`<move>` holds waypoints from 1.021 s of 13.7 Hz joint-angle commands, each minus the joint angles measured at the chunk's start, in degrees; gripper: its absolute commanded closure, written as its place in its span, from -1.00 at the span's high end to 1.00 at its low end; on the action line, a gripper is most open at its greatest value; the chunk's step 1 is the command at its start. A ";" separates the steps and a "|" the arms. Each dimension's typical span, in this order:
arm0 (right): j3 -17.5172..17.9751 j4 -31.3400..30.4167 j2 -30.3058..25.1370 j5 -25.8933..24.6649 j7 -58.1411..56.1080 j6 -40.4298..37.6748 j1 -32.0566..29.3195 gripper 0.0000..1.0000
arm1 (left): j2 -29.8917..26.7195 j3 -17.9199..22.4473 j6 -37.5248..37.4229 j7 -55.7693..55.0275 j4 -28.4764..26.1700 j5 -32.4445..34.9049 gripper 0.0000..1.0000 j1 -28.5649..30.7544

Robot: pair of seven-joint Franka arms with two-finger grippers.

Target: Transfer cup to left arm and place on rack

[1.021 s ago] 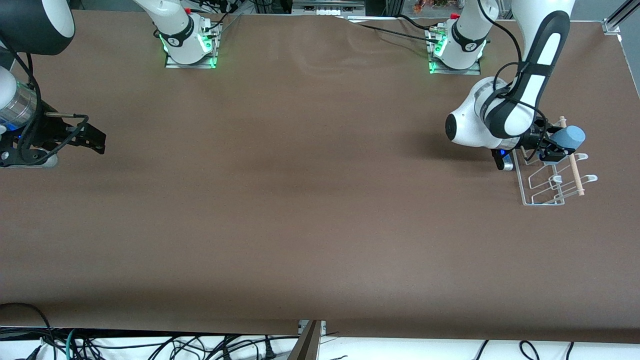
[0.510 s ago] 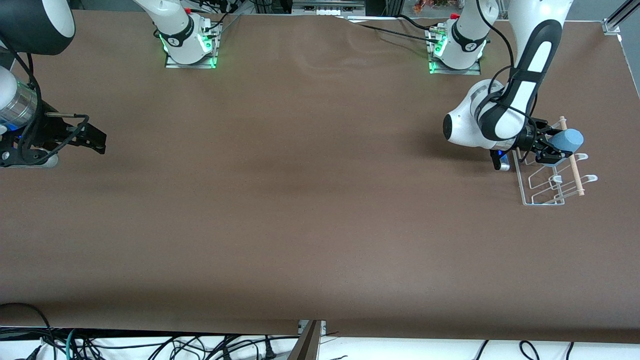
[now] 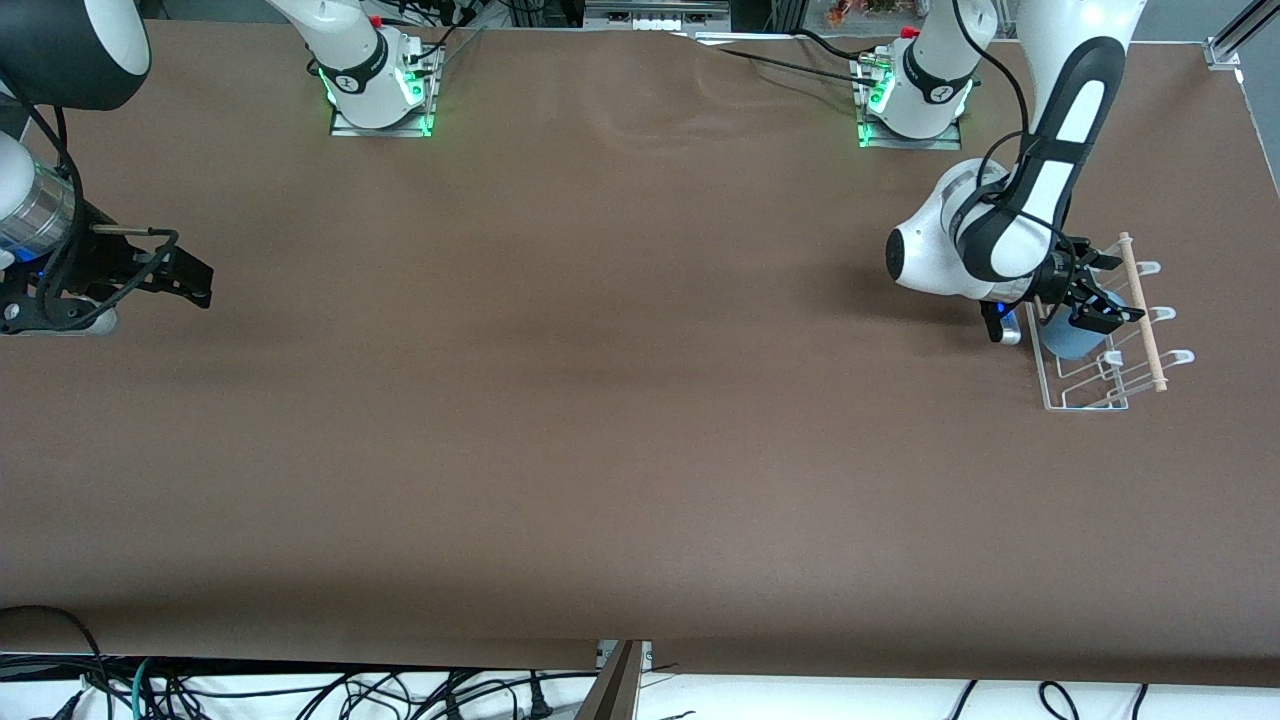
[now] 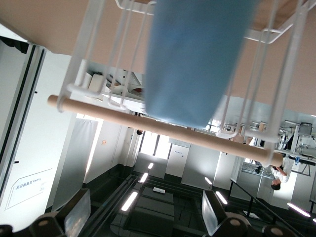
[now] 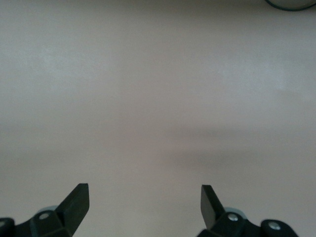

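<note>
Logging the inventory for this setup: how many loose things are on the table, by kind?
Cups: 1, the light-blue cup in the rack
Racks: 1, the white wire rack
Wooden rods: 1, the rod across the rack
Total: 3

The cup (image 3: 1068,341) is mostly hidden in the front view — only a blue patch shows under the left claw (image 3: 1092,305), among the wires of the rack (image 3: 1085,398). In the left wrist view its upper end is cut off by the picture's edge, and the left claw's fingers barely enter the frame, so their spread cannot be read. The right claw (image 3: 190,280) sits at the counter's (image 3: 600,400) edge — its arm is cropped.
</note>
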 commanded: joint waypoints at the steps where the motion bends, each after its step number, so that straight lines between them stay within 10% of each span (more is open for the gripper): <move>1: 0.27 0.54 -0.01 0.84 -0.75 -0.48 -0.32 1.00 | -2.51 -0.40 -0.13 0.66 4.83 -7.95 1.00 0.01; 8: 0.27 0.63 -0.01 1.02 -0.75 -0.48 -0.23 1.00 | -2.25 0.30 -7.16 -1.43 29.69 -47.40 1.00 0.37; 14: 0.18 0.63 -0.01 4.18 -0.57 -0.48 -0.40 1.00 | -5.49 0.75 -3.67 -19.97 38.16 -74.32 1.00 3.16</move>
